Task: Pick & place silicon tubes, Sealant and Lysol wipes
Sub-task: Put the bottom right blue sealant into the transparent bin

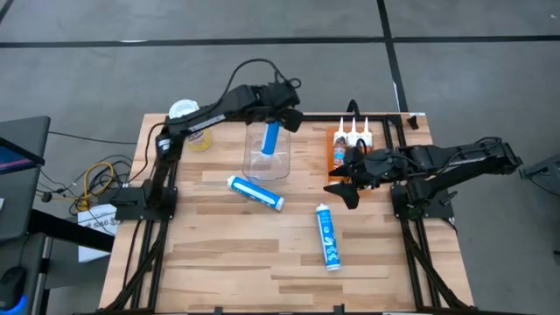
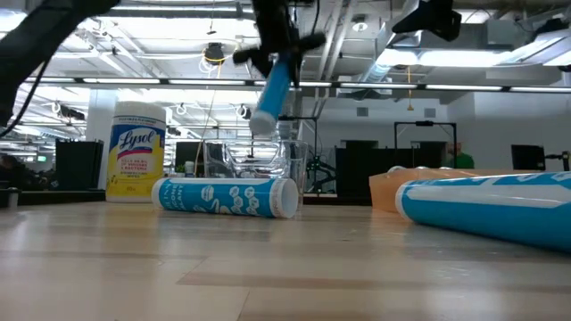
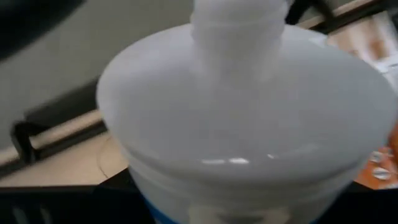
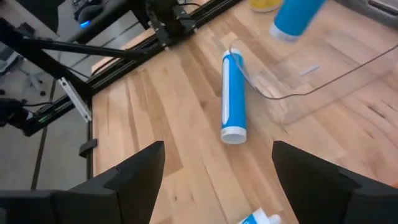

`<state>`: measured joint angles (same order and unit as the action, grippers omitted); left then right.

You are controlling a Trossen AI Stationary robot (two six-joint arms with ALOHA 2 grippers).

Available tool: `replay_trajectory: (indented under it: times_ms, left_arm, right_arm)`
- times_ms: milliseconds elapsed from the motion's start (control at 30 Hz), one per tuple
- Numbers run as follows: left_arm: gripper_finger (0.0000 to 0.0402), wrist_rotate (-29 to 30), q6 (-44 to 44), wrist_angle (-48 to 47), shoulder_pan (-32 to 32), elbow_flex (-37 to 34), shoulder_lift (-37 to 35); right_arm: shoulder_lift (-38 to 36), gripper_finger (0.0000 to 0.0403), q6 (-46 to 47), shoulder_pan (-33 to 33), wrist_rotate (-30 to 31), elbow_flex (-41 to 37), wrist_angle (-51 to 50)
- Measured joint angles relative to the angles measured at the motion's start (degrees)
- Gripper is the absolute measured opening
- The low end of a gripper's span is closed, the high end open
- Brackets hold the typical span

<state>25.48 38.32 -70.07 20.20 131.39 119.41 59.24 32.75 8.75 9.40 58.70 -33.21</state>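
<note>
My left gripper (image 1: pixel 278 118) is shut on a blue silicone tube (image 1: pixel 271 138) above the clear plastic bin (image 1: pixel 282 166). In the low view the tube (image 2: pixel 272 94) hangs just over the bin's rim (image 2: pixel 299 147). Two more blue tubes lie on their sides on the table, one (image 1: pixel 255 192) near the bin and one (image 1: pixel 327 236) closer to the near edge. The Lysol wipes (image 2: pixel 136 152) stand upright at the far left, also in the high view (image 1: pixel 185 112). My right gripper (image 1: pixel 350 188) is open and empty, shown in the right wrist view (image 4: pixel 217 186) over the table right of the bin. My left gripper holds the blue tube by its upper end (image 2: pixel 284 61), coming from above. The tube hangs tilted below the fingers, its white lower end (image 2: pixel 264 120) lifted clear, just above the bin. The left wrist view is filled by the tube's white end (image 3: pixel 236 112), which hides the fingers.
An orange package (image 1: pixel 337 149) with white-nozzled sealant tubes (image 1: pixel 354 133) lies at the far right, next to my right arm. Bare wood lies along the near edge (image 1: pixel 245 271). Black frame rails run down both table sides.
</note>
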Motion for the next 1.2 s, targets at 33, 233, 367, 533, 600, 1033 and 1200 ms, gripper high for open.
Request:
replay_trajectory:
  times_ms: [33, 233, 367, 533, 600, 1033, 1200]
  left_arm:
    - [0.0195, -1.1, 0.5, 0.0, 0.9, 0.0, 1.2]
    - [0.0195, -4.5, 3.8, -1.3, 3.4, 0.0, 7.7]
    - [0.0195, -8.1, 6.5, -3.6, 3.4, 0.0, 10.9]
    - [0.0195, -9.2, 9.1, -5.5, 2.9, 0.0, 11.9]
    - [0.0195, -9.5, 10.5, -6.4, 2.9, 0.0, 11.9]
    - [0.0195, -9.5, 17.0, -6.2, 2.7, 0.1, 13.5]
    - [0.0195, -10.6, 18.0, -5.2, 2.4, 0.1, 15.1]
  right_arm:
    - [0.0, 0.029, 0.1, 0.2, 0.0, 0.0, 0.0]
    - [0.0, 0.029, 1.4, 1.4, 1.4, 0.0, -0.3]
    - [0.0, 0.029, 1.8, 1.4, 1.4, 0.0, -1.1]
    - [0.0, 0.029, 1.9, 1.2, 1.5, 0.0, -1.1]
    - [0.0, 0.029, 1.9, 1.2, 1.5, 0.0, -1.1]
    - [0.0, 0.029, 1.8, 1.4, 1.4, 0.0, -1.1]
    - [0.0, 0.029, 1.8, 1.4, 1.4, -0.1, -1.1]
